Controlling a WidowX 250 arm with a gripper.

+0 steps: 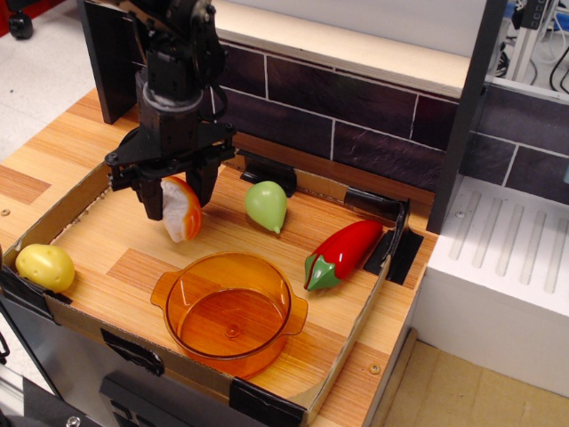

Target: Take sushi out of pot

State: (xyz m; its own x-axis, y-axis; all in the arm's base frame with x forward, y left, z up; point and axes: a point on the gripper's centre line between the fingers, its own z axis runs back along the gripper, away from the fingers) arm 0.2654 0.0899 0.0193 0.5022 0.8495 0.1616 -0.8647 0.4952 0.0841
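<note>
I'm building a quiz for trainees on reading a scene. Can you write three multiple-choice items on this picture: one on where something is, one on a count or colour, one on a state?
1. Where is the sushi?
A. Inside the pot
B. Held in the gripper, behind and left of the pot
C. Lying beside the red pepper

2. How many toy foods lie on the tray floor, not counting the sushi?
A. One
B. Three
C. Five

3. What is in the pot?
A. Nothing
B. The potato
C. The pear

Answers:
1. B: the gripper has its fingers closed on the sushi, clear of the pot's rim.
2. B: the yellow potato, the pale green pear and the red pepper lie on the tray.
3. A: the wood grain shows through its bare orange bottom.
</note>
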